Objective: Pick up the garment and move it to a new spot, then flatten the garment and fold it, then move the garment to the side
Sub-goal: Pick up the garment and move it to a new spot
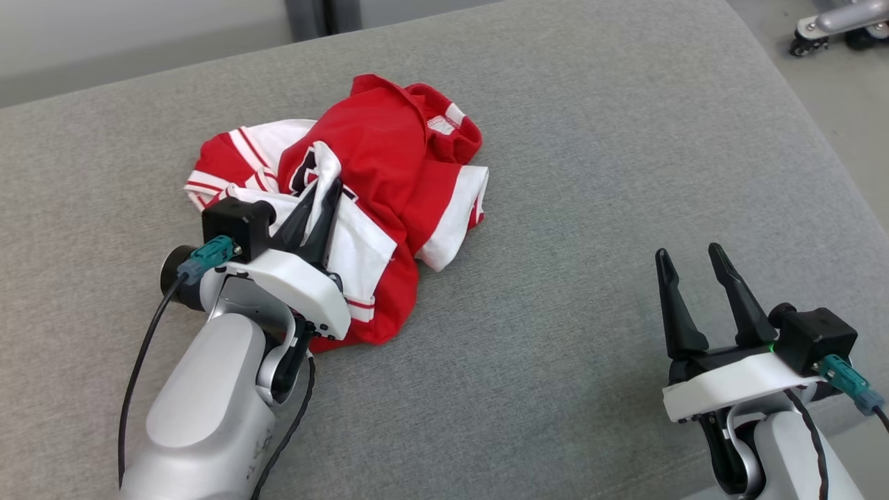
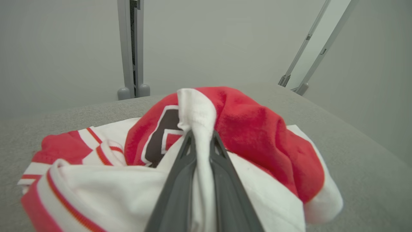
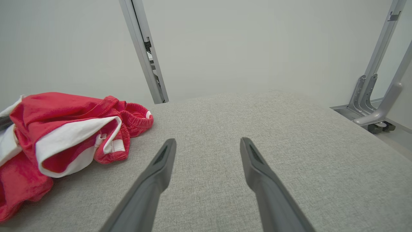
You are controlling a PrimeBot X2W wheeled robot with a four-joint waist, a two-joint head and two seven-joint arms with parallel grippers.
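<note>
Your left gripper (image 1: pixel 325 193) is pinching a white fold of the crumpled red-and-white garment (image 1: pixel 389 153), which is lying left of centre on the grey cushion (image 1: pixel 590 173). Your right gripper (image 1: pixel 689 251) is hanging open, near right.

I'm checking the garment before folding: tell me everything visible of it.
The garment is a red and white jersey of soft knit, with thin red stripes and a dark emblem. It lies crumpled in a heap on the grey cushion. The left gripper has its fingers shut on a white fold.
</note>
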